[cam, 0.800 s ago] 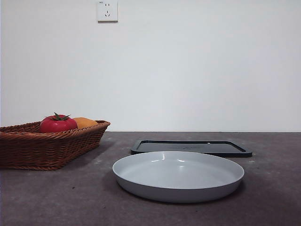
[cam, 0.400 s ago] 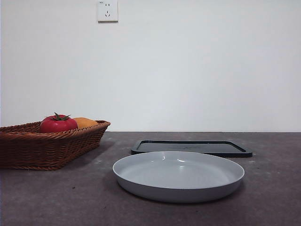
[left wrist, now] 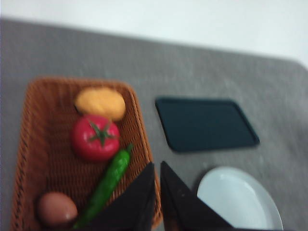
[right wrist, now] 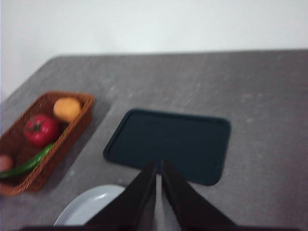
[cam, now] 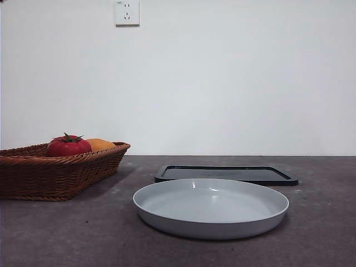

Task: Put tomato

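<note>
Red tomato [left wrist: 95,137] in wicker basket [left wrist: 29,144], mid-basket

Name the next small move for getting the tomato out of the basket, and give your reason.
Probably spread the left gripper's fingers and bring it down over the tomato. The tomato lies untouched in the wicker basket between the orange fruit and the green pepper. This gripper hangs above the basket's edge with fingers together; the right gripper is short of the black tray.

No words, labels or numbers can be read here; a tiny mark beside the wall socket [cam: 127,12] is illegible.
</note>
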`<move>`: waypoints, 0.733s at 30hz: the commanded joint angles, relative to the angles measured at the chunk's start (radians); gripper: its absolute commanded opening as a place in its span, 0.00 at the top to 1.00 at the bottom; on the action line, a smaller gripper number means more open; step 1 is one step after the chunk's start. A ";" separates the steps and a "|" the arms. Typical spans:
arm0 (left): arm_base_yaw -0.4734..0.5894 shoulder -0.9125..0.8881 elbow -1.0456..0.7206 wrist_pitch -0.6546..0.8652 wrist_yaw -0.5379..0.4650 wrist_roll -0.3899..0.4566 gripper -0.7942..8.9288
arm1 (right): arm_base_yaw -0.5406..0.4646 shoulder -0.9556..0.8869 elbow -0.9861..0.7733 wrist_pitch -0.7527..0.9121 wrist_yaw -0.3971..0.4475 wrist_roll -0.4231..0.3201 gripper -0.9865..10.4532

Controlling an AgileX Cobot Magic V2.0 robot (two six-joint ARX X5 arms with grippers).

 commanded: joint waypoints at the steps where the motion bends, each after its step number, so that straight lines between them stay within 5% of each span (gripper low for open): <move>1: -0.016 0.072 0.084 -0.052 0.010 0.077 0.90 | 0.030 0.051 0.050 -0.019 -0.002 -0.032 0.90; 16: -0.041 0.175 0.148 -0.097 0.010 0.100 0.86 | 0.076 0.113 0.066 -0.019 -0.003 -0.032 0.90; 20: -0.041 0.175 0.148 -0.098 0.010 0.100 0.21 | 0.076 0.113 0.066 -0.011 -0.003 -0.027 0.46; 22: -0.041 0.175 0.148 -0.098 0.010 0.100 0.12 | 0.076 0.113 0.066 -0.011 -0.003 -0.027 0.41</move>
